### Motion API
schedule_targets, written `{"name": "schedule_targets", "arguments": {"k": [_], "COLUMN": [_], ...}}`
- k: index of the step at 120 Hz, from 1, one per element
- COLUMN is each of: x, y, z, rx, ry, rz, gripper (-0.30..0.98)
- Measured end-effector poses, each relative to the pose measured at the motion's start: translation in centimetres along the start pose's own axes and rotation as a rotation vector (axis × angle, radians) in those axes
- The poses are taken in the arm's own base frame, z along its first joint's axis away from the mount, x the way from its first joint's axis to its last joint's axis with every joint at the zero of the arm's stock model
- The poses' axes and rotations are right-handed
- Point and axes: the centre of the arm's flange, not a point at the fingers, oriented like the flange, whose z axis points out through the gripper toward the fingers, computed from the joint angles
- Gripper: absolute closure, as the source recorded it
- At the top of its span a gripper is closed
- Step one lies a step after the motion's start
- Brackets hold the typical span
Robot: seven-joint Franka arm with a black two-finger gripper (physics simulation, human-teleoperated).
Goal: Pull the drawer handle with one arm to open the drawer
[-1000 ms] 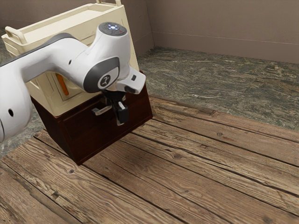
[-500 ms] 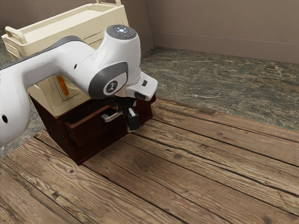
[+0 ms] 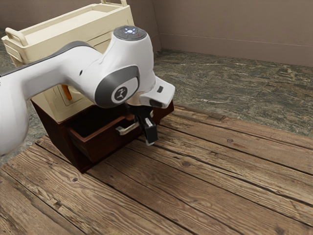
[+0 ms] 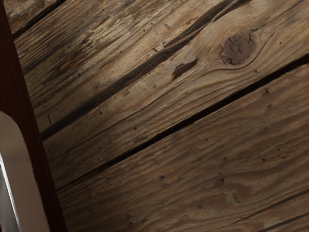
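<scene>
Tool (image 3: 149, 138) tipped downward, at the end of the handle (image 3: 128, 129) toward the exterior view's right; whether spread or pressed together, cannot tell. Beside and behind the tool, drawer (image 3: 105, 142) partly out of the cabinet (image 3: 58, 136), with its hollow in sight. Probably light and smooth-sliding; handle rigid, metal-looking, perhaps slippery. Best taken mid-bar and drawn straight out, to avoid jamming.

In the wrist view, just beside the tool, the handle's rounded end up close, against the drawer's dark front; past both, on the table (image 4: 183, 154), a knot (image 4: 239, 47), also visible from the exterior.
</scene>
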Motion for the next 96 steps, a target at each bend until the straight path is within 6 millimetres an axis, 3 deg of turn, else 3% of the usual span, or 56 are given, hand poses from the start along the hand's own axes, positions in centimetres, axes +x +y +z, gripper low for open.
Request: {"name": "schedule_targets", "arguments": {"k": [20, 55, 58, 84, 96], "x": [0.6, 1.7, 1.6, -0.5, -0.9], "y": [1.9, 6.7, 6.6, 5.3, 3.7], "z": [-0.3, -2.7, -3.2, -6.9, -10.2], "rx": [-0.008, 0.002, 0.006, 0.037, 0.051], "ry": [0.006, 0.043, 0.050, 0.090, 0.120], "rz": [0.024, 0.093, 0.091, 0.056, 0.031], "gripper": [0.00, 0.06, 0.10, 0.03, 0.02]}}
